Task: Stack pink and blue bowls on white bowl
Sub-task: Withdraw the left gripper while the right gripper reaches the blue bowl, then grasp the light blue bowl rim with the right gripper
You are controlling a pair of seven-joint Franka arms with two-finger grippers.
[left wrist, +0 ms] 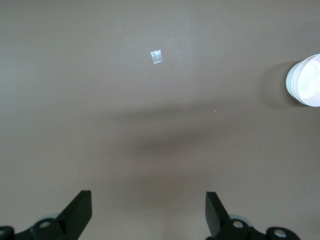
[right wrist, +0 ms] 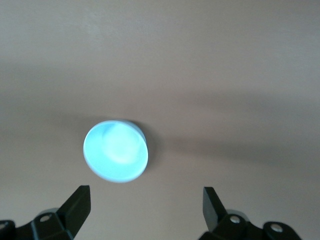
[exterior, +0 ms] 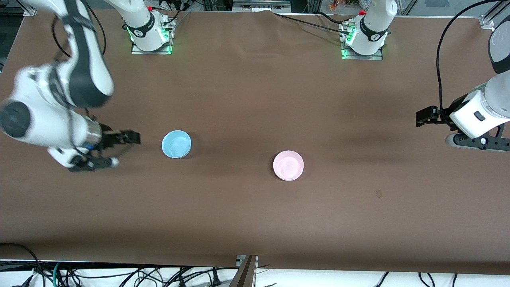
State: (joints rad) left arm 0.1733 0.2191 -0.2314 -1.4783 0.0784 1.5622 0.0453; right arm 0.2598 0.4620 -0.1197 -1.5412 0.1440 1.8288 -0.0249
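The light blue bowl [exterior: 176,144] sits upright on the brown table [exterior: 255,99], toward the right arm's end. It also shows in the right wrist view [right wrist: 116,150]. The pale pink bowl [exterior: 288,165] sits near the table's middle, a little nearer the front camera, and shows at the edge of the left wrist view [left wrist: 306,80] with a whitish outer wall. No separate white bowl shows in any view. My right gripper [exterior: 124,149] is open and empty beside the blue bowl, apart from it. My left gripper [exterior: 434,129] is open and empty over the left arm's end of the table.
A small scrap of clear tape [exterior: 378,193] lies on the table between the pink bowl and the left gripper; it shows in the left wrist view [left wrist: 157,56]. The arm bases [exterior: 151,36] stand along the table's farther edge. Cables hang below the nearer edge.
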